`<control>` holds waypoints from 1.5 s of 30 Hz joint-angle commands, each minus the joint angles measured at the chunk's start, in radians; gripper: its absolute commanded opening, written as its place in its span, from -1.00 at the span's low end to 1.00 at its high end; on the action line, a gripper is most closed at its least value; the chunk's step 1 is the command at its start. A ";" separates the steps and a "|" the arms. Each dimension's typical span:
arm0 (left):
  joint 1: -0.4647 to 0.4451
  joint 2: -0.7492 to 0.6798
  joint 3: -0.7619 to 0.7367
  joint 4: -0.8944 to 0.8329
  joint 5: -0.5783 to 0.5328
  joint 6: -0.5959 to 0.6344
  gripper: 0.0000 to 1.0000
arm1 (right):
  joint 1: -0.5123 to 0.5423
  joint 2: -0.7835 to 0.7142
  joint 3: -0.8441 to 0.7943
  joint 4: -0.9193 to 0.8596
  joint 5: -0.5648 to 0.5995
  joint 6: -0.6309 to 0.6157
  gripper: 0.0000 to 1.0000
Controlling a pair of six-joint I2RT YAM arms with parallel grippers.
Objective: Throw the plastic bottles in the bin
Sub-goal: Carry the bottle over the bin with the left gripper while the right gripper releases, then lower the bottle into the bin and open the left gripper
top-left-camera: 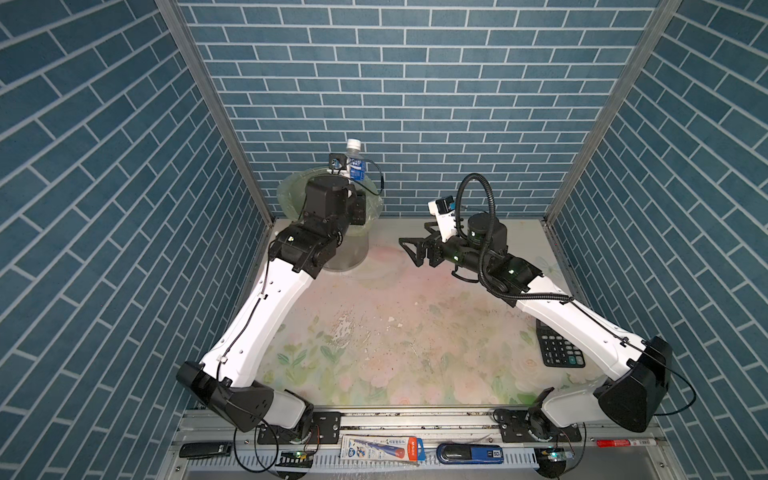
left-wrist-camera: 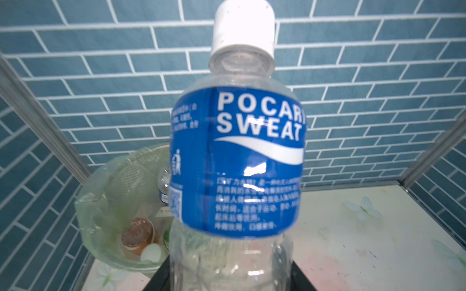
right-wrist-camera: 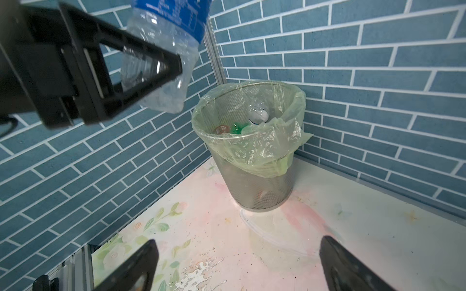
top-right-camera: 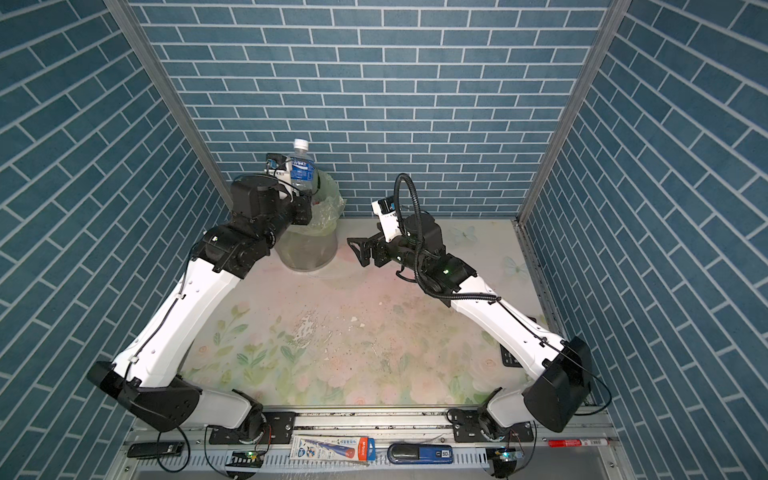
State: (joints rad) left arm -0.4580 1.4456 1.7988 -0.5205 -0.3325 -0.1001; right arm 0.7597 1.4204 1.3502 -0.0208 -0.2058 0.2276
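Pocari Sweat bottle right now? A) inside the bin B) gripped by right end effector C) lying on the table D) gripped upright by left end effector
D: the left end effector clamps the Pocari Sweat bottle by its clear lower body, cap up; the right end effector is open, empty.

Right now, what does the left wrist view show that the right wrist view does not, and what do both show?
Only the left wrist view: the white cap of the held bottle and its full blue label reading POCARI SWEAT. Only the right wrist view: that bottle's clear base, the right gripper open and empty, and the bin down to the table. Both: the bottle in the left gripper, and the bin's green bag with bottles inside.
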 commanded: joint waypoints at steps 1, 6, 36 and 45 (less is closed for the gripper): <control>0.023 0.016 0.108 -0.027 -0.052 0.069 0.03 | 0.010 -0.009 0.047 0.003 0.018 -0.069 0.98; 0.091 0.060 0.255 -0.047 -0.022 0.077 0.04 | 0.013 -0.004 0.061 -0.014 0.030 -0.073 0.98; 0.332 0.324 0.425 -0.331 0.290 -0.160 0.99 | 0.013 0.023 0.044 -0.011 0.035 -0.053 0.98; 0.354 0.475 0.619 -0.395 0.272 -0.131 0.99 | 0.013 0.022 0.031 -0.035 0.080 -0.039 0.98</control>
State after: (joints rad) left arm -0.1219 1.8690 2.3505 -0.8776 -0.0582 -0.2497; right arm 0.7677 1.4380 1.3510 -0.0463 -0.1493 0.2012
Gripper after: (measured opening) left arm 0.994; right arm 0.993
